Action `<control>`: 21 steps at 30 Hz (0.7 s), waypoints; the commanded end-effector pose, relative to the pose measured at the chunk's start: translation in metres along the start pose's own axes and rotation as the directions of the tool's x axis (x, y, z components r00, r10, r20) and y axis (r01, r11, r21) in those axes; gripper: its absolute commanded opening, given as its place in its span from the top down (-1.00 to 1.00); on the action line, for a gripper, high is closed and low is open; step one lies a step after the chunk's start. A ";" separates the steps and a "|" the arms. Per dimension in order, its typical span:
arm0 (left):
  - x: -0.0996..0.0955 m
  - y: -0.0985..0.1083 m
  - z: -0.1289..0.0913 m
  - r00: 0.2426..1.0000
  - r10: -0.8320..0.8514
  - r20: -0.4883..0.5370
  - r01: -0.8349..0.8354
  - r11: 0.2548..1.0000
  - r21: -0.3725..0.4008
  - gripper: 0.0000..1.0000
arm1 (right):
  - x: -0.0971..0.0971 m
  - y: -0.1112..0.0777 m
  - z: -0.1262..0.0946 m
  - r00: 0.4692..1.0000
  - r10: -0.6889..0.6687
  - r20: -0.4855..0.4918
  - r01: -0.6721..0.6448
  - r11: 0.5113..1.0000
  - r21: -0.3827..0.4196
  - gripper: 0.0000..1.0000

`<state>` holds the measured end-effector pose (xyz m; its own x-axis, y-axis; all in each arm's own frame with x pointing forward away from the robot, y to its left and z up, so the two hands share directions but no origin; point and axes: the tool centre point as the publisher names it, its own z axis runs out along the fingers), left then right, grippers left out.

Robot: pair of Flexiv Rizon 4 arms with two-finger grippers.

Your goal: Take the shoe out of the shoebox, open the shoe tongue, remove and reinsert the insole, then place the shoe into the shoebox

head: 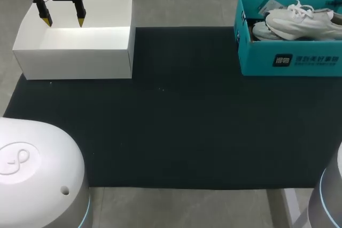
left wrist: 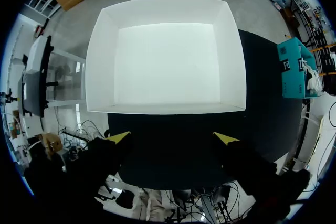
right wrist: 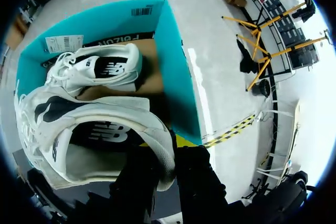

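A teal shoebox (head: 291, 60) stands at the table's far right. A white shoe (head: 302, 17) is held just over its open top, and my right gripper (right wrist: 169, 148) is shut on the shoe's heel collar (right wrist: 164, 156). Under it, a second white shoe (right wrist: 100, 69) lies inside the teal shoebox (right wrist: 178, 77). My right arm itself is out of the head view. My left gripper (head: 64, 21) hangs open and holding nothing over an empty white box (head: 75, 62) at the far left. In the left wrist view the left gripper (left wrist: 173, 138) stands over the near wall of the white box (left wrist: 100, 66).
A black mat (head: 187, 132) covers the table between the two boxes. The rounded white bases of my arms (head: 32, 174) fill the near corners.
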<state>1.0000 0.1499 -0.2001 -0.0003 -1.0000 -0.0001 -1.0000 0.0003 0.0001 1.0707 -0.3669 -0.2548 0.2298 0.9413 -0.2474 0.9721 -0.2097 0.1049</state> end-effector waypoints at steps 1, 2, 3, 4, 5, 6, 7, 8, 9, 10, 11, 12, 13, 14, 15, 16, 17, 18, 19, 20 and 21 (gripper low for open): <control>0.000 0.000 0.000 1.000 0.000 0.000 0.000 1.000 0.000 -1.00 | 0.003 0.007 -0.025 0.999 -0.032 0.039 0.035 0.997 -0.068 1.00; 0.000 0.000 0.000 1.000 0.000 0.000 0.000 1.000 0.000 -1.00 | 0.003 0.013 -0.028 0.996 -0.055 0.064 0.060 0.994 -0.089 1.00; 0.000 0.000 0.000 1.000 0.000 0.000 0.000 1.000 0.000 -1.00 | 0.003 0.015 -0.031 0.996 -0.056 0.075 0.063 0.994 -0.089 1.00; 0.000 0.000 0.000 1.000 0.000 0.000 0.000 1.000 0.000 -1.00 | 0.001 0.018 -0.035 0.996 -0.052 0.073 0.058 0.995 -0.085 1.00; 0.000 0.000 0.000 1.000 0.000 0.000 0.000 1.000 0.000 -1.00 | -0.001 0.020 -0.040 0.996 -0.051 0.073 0.057 0.995 -0.083 1.00; 0.000 0.000 0.000 1.000 0.000 0.000 0.000 1.000 0.000 -1.00 | -0.002 0.020 -0.044 0.995 -0.049 0.089 0.056 0.995 -0.082 1.00; 0.000 0.000 0.000 1.000 0.000 0.000 0.000 1.000 0.000 -1.00 | -0.003 0.020 -0.048 0.995 -0.050 0.088 0.057 0.995 -0.082 1.00; 0.000 0.000 0.000 1.000 0.000 0.000 0.000 1.000 0.000 -1.00 | -0.005 0.019 -0.055 0.995 -0.051 0.080 0.058 0.995 -0.082 1.00; 0.000 0.000 0.000 1.000 0.000 0.000 0.000 1.000 0.000 -1.00 | -0.007 0.018 -0.061 0.996 -0.053 0.075 0.059 0.995 -0.085 1.00; 0.000 0.000 0.000 1.000 0.000 0.000 0.000 1.000 0.000 -1.00 | -0.008 0.017 -0.066 0.996 -0.056 0.073 0.063 0.994 -0.085 1.00; 0.000 0.000 0.000 1.000 0.000 0.000 0.000 1.000 0.000 -1.00 | -0.010 0.016 -0.071 0.995 -0.060 0.075 0.067 0.994 -0.087 1.00; 0.000 0.000 0.000 1.000 0.000 0.000 0.000 1.000 0.000 -1.00 | -0.011 0.015 -0.076 0.995 -0.068 0.078 0.075 0.993 -0.091 1.00; 0.000 0.000 0.000 1.000 0.000 0.000 0.000 1.000 0.000 -1.00 | -0.013 0.014 -0.082 0.995 -0.074 0.073 0.081 0.993 -0.088 1.00; 0.000 0.000 0.000 1.000 0.000 0.000 0.000 1.000 0.000 -1.00 | -0.015 0.014 -0.086 0.995 -0.072 0.075 0.078 0.994 -0.080 1.00; 0.000 0.000 0.000 1.000 0.000 0.000 0.000 1.000 0.000 -1.00 | -0.016 0.013 -0.092 0.993 -0.078 0.087 0.085 0.993 -0.080 1.00; 0.000 0.000 0.000 1.000 0.000 0.000 0.000 1.000 0.000 -1.00 | -0.018 0.012 -0.098 0.993 -0.078 0.086 0.085 0.993 -0.079 1.00; 0.000 0.000 0.000 1.000 0.000 0.000 0.000 1.000 0.000 -1.00 | -0.019 0.012 -0.103 0.994 -0.075 0.085 0.081 0.994 -0.077 1.00; 0.000 0.000 0.000 1.000 0.000 0.000 0.000 1.000 0.000 -1.00 | -0.020 0.011 -0.108 0.994 -0.071 0.077 0.076 0.995 -0.070 1.00; 0.000 0.000 0.000 1.000 0.000 0.000 0.000 1.000 0.000 -1.00 | -0.021 0.011 -0.111 0.995 -0.070 0.069 0.075 0.995 -0.066 1.00; 0.000 0.000 0.000 1.000 0.000 0.000 0.000 1.000 0.000 -1.00 | -0.022 0.010 -0.118 0.995 -0.071 0.065 0.075 0.995 -0.065 1.00; 0.000 0.000 0.000 1.000 0.000 0.000 0.000 1.000 0.000 -1.00 | -0.022 0.010 -0.122 0.995 -0.072 0.073 0.076 0.995 -0.064 1.00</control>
<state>1.0000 0.1500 -0.2000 -0.0001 -1.0000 -0.0001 -1.0000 0.0001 0.0000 1.0750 -0.3596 -0.1504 0.1643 0.9322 -0.3224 0.9814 -0.1215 0.1488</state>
